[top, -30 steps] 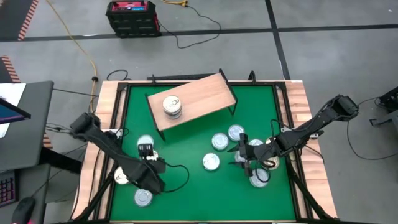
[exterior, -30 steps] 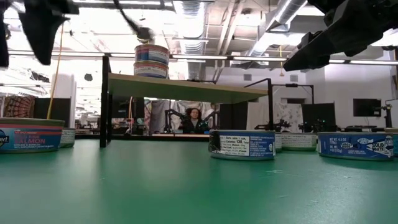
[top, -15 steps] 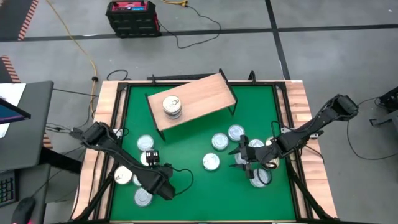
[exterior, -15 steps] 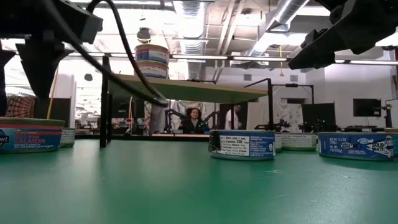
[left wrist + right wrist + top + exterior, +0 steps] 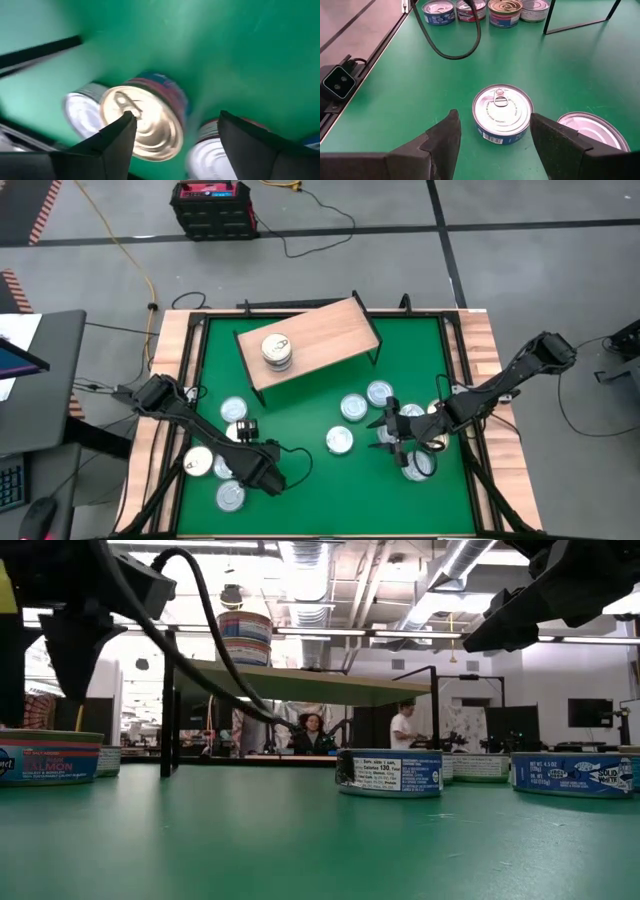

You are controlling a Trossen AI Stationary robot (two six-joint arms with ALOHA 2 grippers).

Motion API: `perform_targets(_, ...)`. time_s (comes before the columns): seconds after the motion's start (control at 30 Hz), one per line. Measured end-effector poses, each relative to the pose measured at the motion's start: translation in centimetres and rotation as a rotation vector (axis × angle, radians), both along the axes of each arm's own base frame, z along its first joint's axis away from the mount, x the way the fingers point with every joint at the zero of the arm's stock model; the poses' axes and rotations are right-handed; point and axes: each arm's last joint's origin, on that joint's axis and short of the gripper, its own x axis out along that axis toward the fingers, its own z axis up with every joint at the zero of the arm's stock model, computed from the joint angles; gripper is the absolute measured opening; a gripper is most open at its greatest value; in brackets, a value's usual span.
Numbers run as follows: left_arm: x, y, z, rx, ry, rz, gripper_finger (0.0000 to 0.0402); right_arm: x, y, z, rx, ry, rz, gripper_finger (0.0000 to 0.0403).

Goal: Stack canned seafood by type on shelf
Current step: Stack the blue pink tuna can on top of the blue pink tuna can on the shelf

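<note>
Left tool (image 5: 262,470), jaws spread and empty, has swung to the near-left tins, over the gold-lidded tin (image 5: 141,122); right tool (image 5: 392,435) waits released.

My left arm reaches in from the left edge toward the near-left of the table, elbow bent, wrist low. Left gripper (image 5: 238,461) points down, fingers (image 5: 117,137) spread apart, nothing between them. My right arm comes in from the right edge, extended toward the near-right centre, forearm roughly level. Right gripper (image 5: 385,438) faces left, fingers (image 5: 444,140) parted wide, holding nothing, raised above the surface.
</note>
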Motion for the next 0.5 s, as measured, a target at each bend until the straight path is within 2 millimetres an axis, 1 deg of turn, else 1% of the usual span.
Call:
perform_targets(0.17,-0.7,0.6,0.2,0.093,0.076,-0.094,0.0238,0.1,0.1,-0.3,-0.007,0.013,0.000,0.0265)
perform_targets(0.23,-1.0,0.8,-0.3,0.118,0.097,-0.128,0.0232,0.3,0.1,-0.5,-0.010,0.017,0.000,0.0265)
perform_targets(0.33,-1.4,1.1,-1.8,0.106,0.126,-0.191,0.0229,0.4,0.2,-0.6,-0.011,0.016,0.000,0.0265)
perform_targets(0.4,-1.3,1.1,-2.5,0.095,0.108,-0.223,0.0228,0.4,0.2,-0.7,-0.018,0.020,0.004,0.0265)
perform_targets(0.5,-0.7,1.1,-2.6,0.118,0.024,-0.247,0.0228,0.5,0.2,-0.7,-0.016,0.009,0.005,0.0265)
